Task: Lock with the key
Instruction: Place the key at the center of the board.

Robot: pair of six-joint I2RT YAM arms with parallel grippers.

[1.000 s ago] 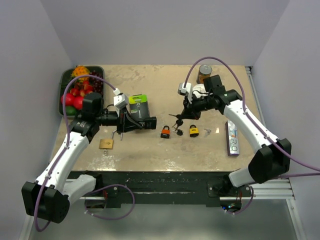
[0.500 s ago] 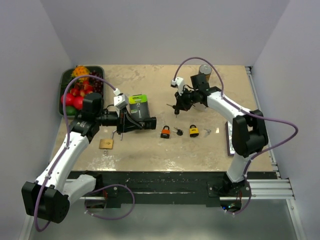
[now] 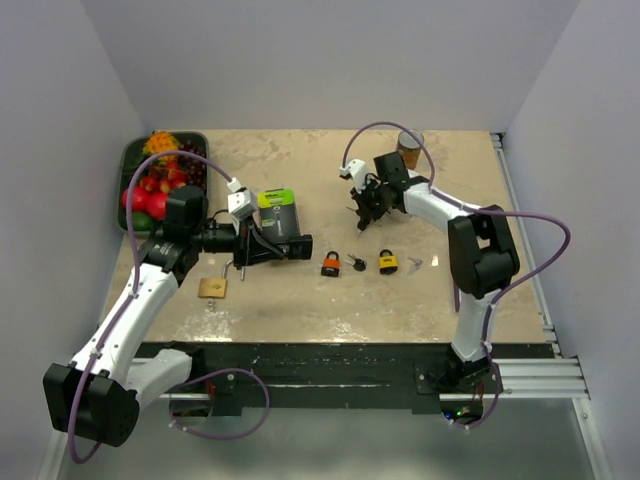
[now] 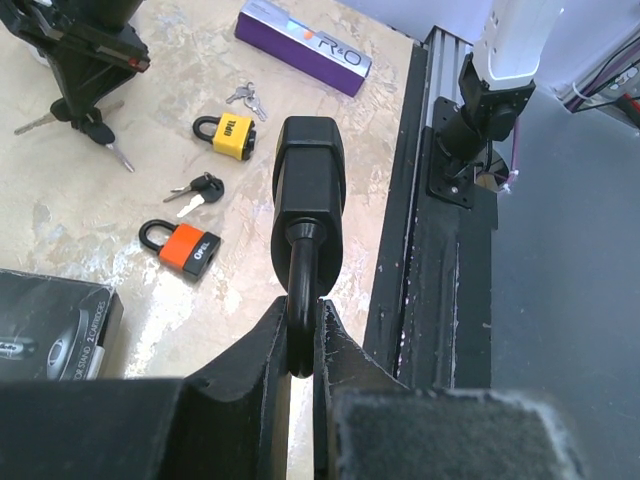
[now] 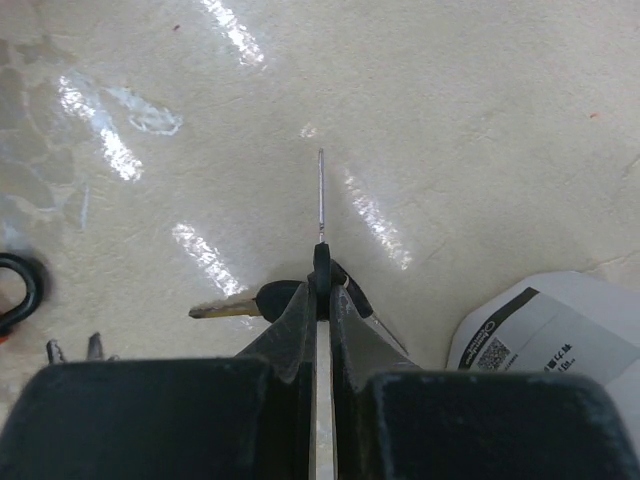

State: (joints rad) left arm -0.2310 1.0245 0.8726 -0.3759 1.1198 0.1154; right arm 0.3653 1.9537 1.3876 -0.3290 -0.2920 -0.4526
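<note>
My left gripper (image 4: 300, 335) is shut on the shackle of a black padlock (image 4: 309, 185), which it holds out level above the table; in the top view this padlock (image 3: 298, 245) sticks out to the right of the gripper (image 3: 262, 245). My right gripper (image 5: 321, 285) is shut on the black head of a key (image 5: 320, 190) whose thin blade points straight ahead. More keys on the same ring (image 5: 230, 308) hang below it. Seen from above, the right gripper (image 3: 366, 203) hovers at the back centre of the table, well apart from the black padlock.
An orange padlock (image 3: 330, 265), a black-headed key (image 3: 356, 264), a yellow padlock (image 3: 388, 263) and small silver keys (image 3: 414, 261) lie in a row mid-table. Also here: a black razor box (image 3: 280, 215), a fruit tray (image 3: 160, 180), a can (image 3: 408, 148), a tan padlock (image 3: 213, 287) and a purple box (image 4: 303, 45).
The right arm has come down toward the table with the keys. The left arm and its padlock have not moved.
</note>
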